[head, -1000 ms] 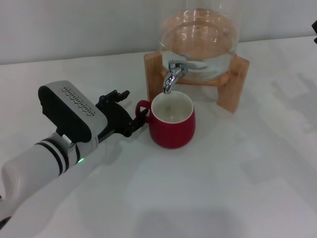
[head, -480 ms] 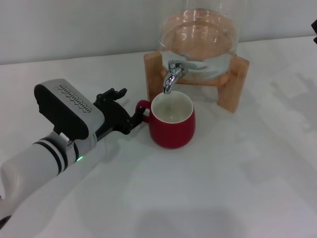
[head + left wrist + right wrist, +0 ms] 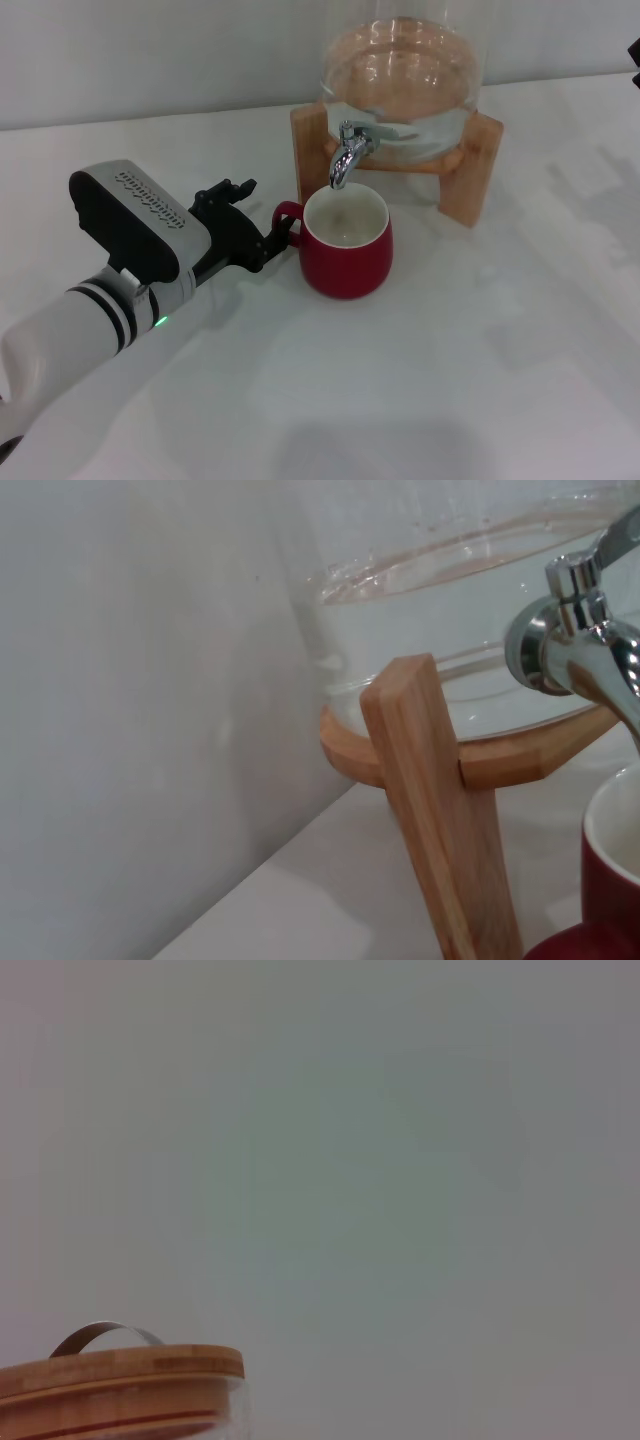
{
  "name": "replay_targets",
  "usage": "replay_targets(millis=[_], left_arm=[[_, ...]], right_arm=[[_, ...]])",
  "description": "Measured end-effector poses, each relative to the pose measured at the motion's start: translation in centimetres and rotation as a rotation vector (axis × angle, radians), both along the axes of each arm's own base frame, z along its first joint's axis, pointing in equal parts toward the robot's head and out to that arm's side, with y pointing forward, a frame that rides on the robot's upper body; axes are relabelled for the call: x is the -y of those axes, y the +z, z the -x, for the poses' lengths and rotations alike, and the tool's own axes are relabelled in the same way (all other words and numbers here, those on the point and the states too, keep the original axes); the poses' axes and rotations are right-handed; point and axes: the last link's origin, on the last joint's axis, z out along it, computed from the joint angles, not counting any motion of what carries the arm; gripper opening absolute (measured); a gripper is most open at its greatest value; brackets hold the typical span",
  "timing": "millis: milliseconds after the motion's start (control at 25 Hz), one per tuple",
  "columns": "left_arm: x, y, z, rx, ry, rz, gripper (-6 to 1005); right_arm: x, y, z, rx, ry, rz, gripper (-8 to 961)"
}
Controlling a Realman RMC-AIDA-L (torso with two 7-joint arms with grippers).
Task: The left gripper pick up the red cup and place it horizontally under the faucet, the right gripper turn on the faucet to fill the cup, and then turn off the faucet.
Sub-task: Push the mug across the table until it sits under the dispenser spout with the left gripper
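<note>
One red cup (image 3: pixel 348 250), one faucet (image 3: pixel 349 152) and one glass dispenser (image 3: pixel 400 80) on a wooden stand (image 3: pixel 465 170) were present on the white counter (image 3: pixel 480 350). The cup stood upright directly beneath the faucet's spout, mouth facing up, its long axis vertical rather than laid over; its loop handle (image 3: pixel 285 218) pointed toward the robot's left. The white interior looked empty. The left gripper (image 3: pixel 262 232) lay low over the counter just left of the cup, aimed along the counter at the handle, jaws part open with their tips at the handle's sides; whether they gripped or merely touched it could not be determined. The right gripper was not seen; its wrist view showed only the dispenser's wooden lid (image 3: pixel 120 1375) and a blank wall.
</note>
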Motion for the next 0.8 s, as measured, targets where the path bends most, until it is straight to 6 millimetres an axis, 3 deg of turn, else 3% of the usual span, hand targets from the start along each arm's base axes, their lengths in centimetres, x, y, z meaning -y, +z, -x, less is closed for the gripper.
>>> replay_targets(millis=[800], left_arm=[[1.3,-0.4,0.4,0.0,-0.012,0.008,656]], right_arm=[[0.2,-0.2,-0.2,0.003,-0.005,0.009,868]])
